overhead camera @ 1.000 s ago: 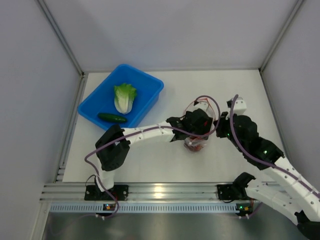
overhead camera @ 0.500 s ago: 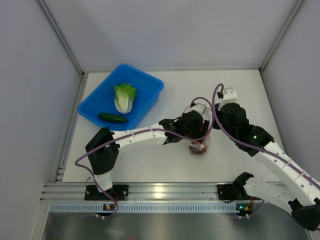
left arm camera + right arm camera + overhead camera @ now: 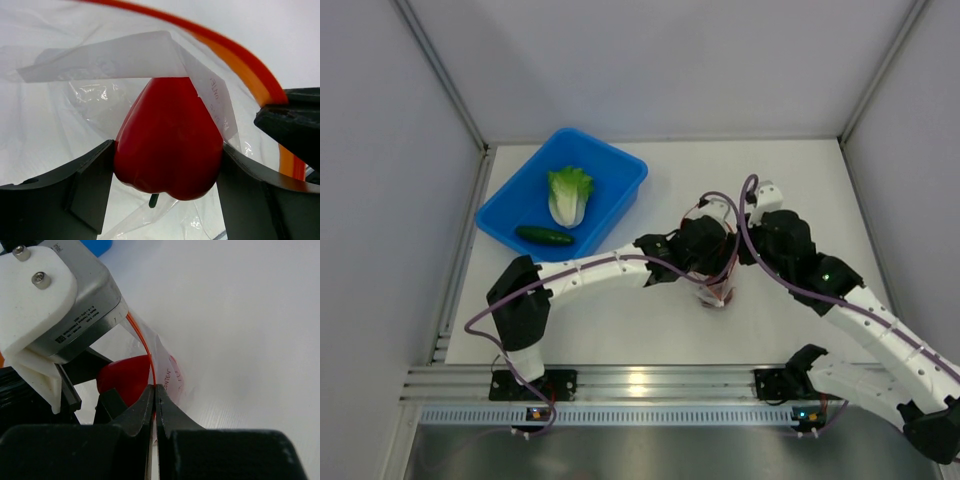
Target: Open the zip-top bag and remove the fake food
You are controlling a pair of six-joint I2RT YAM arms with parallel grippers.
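Observation:
The clear zip-top bag (image 3: 720,292) with an orange zipper strip (image 3: 240,65) lies at the table's middle, under both grippers. My left gripper (image 3: 167,165) reaches into the bag's mouth and is shut on the red pepper (image 3: 170,145), which also shows in the right wrist view (image 3: 125,377). My right gripper (image 3: 155,390) is shut on the bag's orange rim (image 3: 145,347) and holds that side up. The lettuce head (image 3: 569,194) and the dark green cucumber (image 3: 545,236) lie in the blue bin (image 3: 620,165). The dark purple-red piece shows through the bag's bottom.
The blue bin stands at the back left. White walls (image 3: 380,200) close in the table on the left, the back and the right. An aluminium rail (image 3: 640,380) runs along the near edge.
Both grippers have stayed at the bag. The right arm swung left and back with the bag's rim. The left arm rose a little, with its gripper in the bag.

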